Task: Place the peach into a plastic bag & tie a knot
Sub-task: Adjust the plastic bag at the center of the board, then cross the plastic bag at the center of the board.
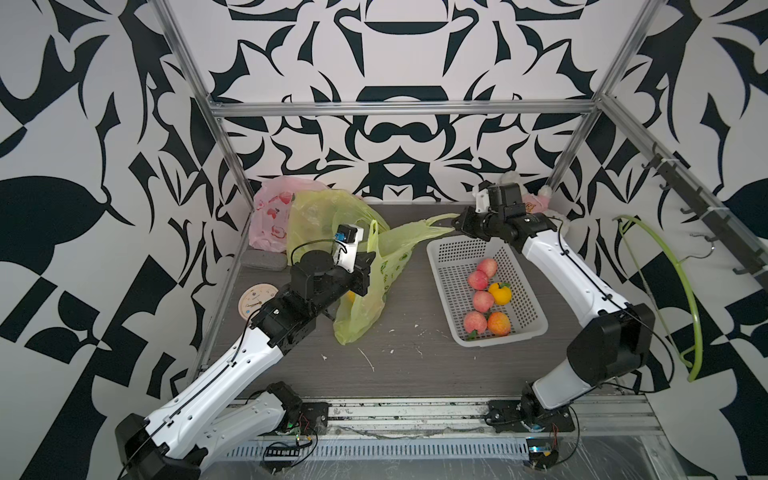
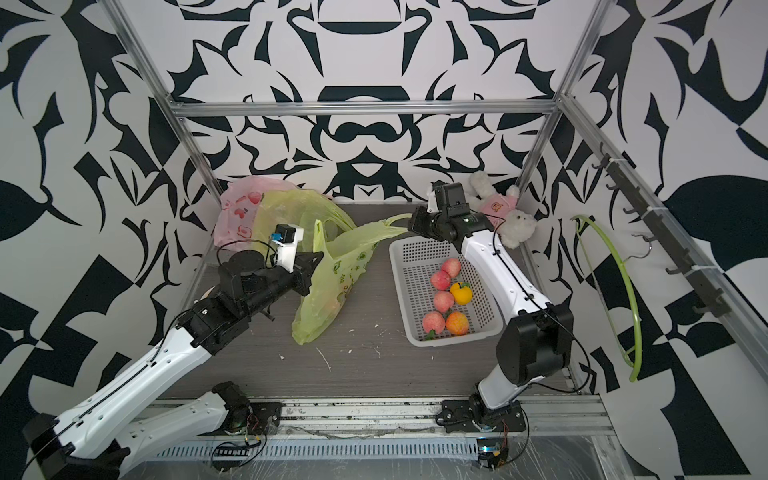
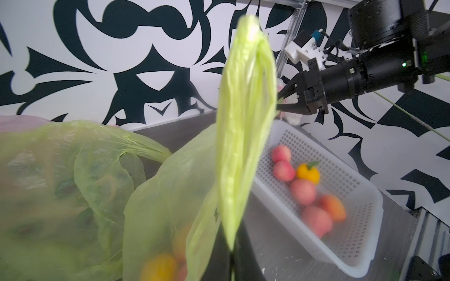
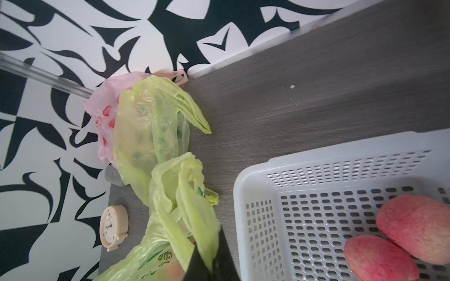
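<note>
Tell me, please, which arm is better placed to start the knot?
Probably right: the right end effector holds a long, stretched handle of the green bag; the left end effector grips close to the bag.

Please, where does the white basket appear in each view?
Both top views: white basket right of centre, holding fruit.
Left wrist: the basket beyond the held green bag.
Right wrist: the basket beside that bag.
Shared landmark: the peaches inside it.

Lab cell: aluminium frame, patterned walls
</note>
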Controlling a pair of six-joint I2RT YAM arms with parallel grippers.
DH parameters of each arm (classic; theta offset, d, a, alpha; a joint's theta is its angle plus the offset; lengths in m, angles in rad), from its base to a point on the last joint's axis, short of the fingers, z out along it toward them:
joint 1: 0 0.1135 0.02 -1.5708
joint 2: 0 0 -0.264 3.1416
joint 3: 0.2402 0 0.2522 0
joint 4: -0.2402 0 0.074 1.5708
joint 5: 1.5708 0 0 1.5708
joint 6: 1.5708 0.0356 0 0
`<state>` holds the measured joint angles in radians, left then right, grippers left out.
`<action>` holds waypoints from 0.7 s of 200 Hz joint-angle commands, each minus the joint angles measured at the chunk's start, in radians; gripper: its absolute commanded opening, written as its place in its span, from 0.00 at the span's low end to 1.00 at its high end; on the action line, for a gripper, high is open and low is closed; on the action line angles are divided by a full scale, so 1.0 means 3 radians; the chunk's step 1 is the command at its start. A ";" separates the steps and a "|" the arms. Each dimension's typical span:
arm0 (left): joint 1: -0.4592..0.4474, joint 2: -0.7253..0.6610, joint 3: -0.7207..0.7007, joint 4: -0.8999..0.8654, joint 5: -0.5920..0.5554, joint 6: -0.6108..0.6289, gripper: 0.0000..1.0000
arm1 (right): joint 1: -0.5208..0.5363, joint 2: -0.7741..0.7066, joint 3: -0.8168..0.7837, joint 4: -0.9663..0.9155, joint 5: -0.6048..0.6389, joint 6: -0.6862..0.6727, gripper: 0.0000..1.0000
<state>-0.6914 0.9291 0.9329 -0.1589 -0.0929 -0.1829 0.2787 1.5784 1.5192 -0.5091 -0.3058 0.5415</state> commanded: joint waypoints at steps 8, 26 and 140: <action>0.0195 -0.0222 0.0330 -0.0484 -0.0154 -0.0036 0.00 | 0.0350 -0.0433 0.0307 -0.0038 -0.0204 -0.0738 0.00; 0.0397 -0.0244 0.0535 -0.0789 -0.0045 -0.0059 0.00 | 0.0826 -0.0635 0.0423 -0.0251 -0.0015 -0.1197 0.00; 0.0925 0.0814 0.1203 -0.1249 0.2500 -0.0282 0.00 | 0.1638 -0.0581 0.0894 -0.0628 -0.0317 -0.1372 0.00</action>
<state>-0.4160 1.1622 1.3258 -0.5415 0.4049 -0.2317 0.7681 1.3743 1.8503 -0.7097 -0.3408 0.1310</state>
